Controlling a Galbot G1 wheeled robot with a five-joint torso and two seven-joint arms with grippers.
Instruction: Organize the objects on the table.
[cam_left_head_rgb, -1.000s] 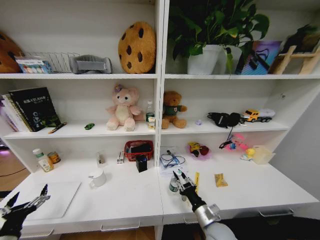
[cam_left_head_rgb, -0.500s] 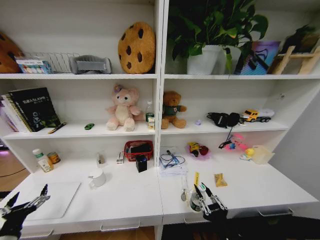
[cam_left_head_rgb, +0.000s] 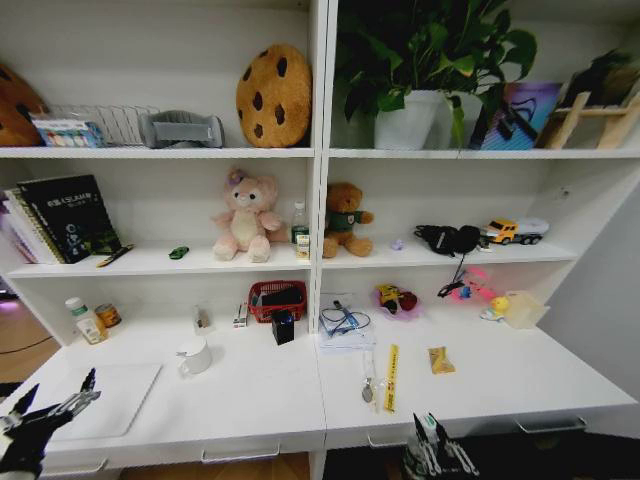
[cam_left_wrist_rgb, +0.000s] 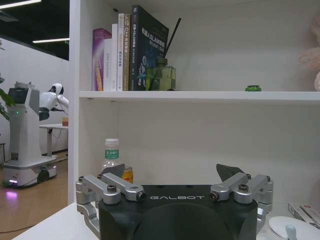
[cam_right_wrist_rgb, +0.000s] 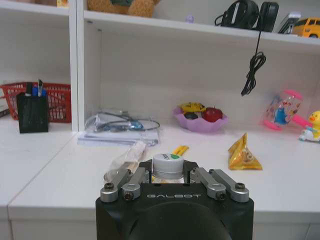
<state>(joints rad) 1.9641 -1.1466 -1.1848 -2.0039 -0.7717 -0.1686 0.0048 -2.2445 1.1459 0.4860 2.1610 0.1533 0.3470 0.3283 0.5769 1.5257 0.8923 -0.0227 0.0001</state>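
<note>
The long white desk (cam_left_head_rgb: 480, 380) carries a flat white board (cam_left_head_rgb: 95, 398) near left, a white mug (cam_left_head_rgb: 195, 356), a red basket (cam_left_head_rgb: 277, 299) far centre, and a yellow snack packet (cam_left_head_rgb: 440, 361) right.

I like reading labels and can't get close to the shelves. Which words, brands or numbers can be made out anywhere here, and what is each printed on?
"GALBOT": on the black body of the left gripper.
"GALBOT": on the black body of the right gripper, which is shut on a small white-capped bottle.
Black book: pale lettering on the cover, too blurred to read.
Water bottle label: too small to read.
Yellow strip on the desk: print too small to read.
</note>
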